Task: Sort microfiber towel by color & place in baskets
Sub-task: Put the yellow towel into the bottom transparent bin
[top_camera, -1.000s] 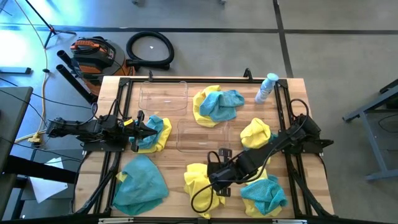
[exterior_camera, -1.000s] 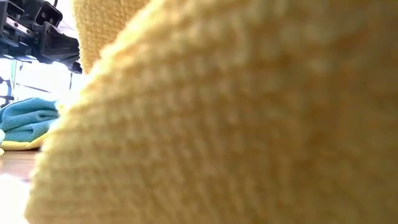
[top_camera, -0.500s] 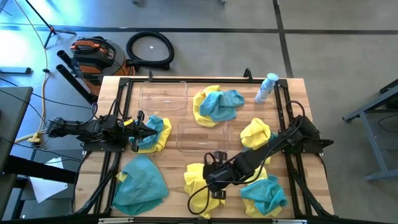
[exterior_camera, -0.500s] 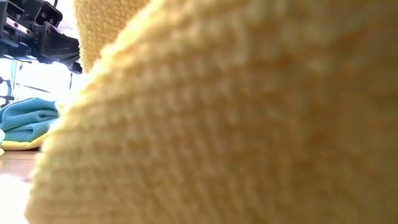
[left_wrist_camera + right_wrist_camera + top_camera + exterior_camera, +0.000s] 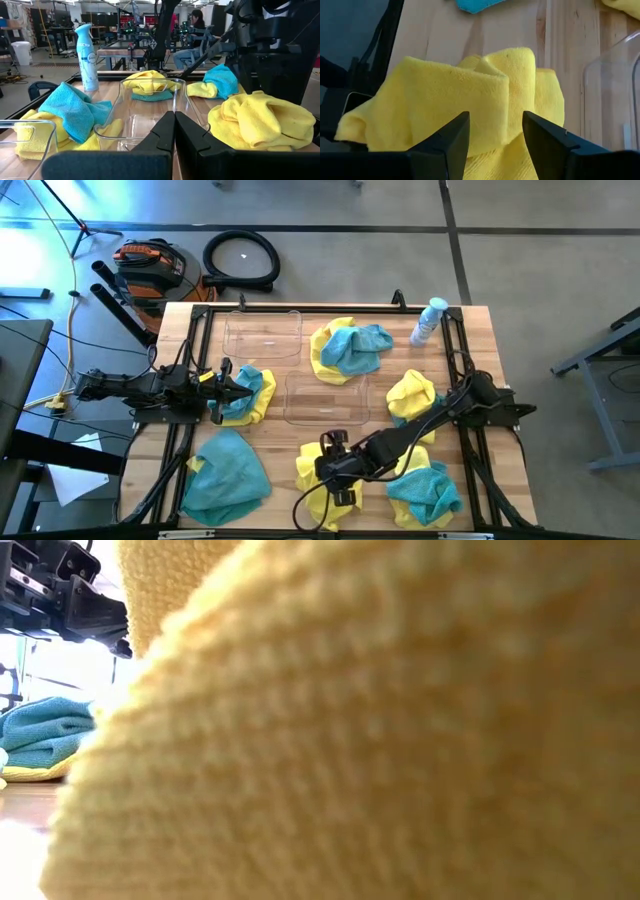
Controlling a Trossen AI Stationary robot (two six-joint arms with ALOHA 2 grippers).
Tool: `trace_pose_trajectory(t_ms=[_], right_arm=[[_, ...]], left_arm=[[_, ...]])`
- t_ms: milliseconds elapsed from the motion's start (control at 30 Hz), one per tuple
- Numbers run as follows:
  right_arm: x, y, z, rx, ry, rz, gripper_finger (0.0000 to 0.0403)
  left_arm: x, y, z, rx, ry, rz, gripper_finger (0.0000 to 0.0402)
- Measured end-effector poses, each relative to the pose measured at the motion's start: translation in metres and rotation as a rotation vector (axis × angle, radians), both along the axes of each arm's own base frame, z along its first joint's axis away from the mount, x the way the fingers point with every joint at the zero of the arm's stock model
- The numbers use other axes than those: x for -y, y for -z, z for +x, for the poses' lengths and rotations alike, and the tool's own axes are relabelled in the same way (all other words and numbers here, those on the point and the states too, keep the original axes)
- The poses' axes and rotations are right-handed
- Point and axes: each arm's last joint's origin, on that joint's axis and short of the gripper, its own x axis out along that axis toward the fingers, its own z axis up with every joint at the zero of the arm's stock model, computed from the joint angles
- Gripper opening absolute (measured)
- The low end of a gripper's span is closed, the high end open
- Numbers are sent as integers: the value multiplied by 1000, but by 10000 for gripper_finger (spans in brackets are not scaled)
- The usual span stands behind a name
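— Where is the right pincer (image 5: 335,463)?

— Low over the front middle of the counter (image 5: 480,350), above the yellow towel heap (image 5: 320,475). In its wrist view the two fingers (image 5: 445,137) stand apart, open, with the crumpled yellow towel (image 5: 470,100) lying between and just beyond them; nothing is gripped.

— And the baskets?

— Both are clear bins. The nearer basket (image 5: 327,398) sits mid-counter, just behind that yellow heap (its rounded corner shows at the edge of the right wrist view). The farther basket (image 5: 263,335) is at the back left. Neither holds a towel.

— The left pincer (image 5: 222,387)?

— It waits at the left side, resting over a teal-and-yellow bundle (image 5: 250,393). Its fingers (image 5: 165,132) are pressed together, holding nothing.

— The other towels?

— A teal towel (image 5: 228,470) at the front left, a teal-on-yellow pile (image 5: 350,348) at the back centre, a yellow one (image 5: 412,392) at the right, and a teal one (image 5: 425,490) at the front right. A spray bottle (image 5: 428,320) stands at the back right.
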Motion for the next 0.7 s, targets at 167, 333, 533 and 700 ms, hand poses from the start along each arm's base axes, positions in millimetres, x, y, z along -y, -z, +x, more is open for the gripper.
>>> trace_pose_trajectory(t_ms=[167,333,533,700], right_arm=[[2,5,3,-21,-8,17,178],[4,17,8,-79,-29,52,178],[6,18,8,-103,-43,78,136],[6,16,6,-124,-47,113,24]], left_arm=[[0,0,0,-1,0,0,0],[0,0,0,1,0,0,0],[0,0,0,-1,0,0,0],[0,0,0,-1,0,0,0]])
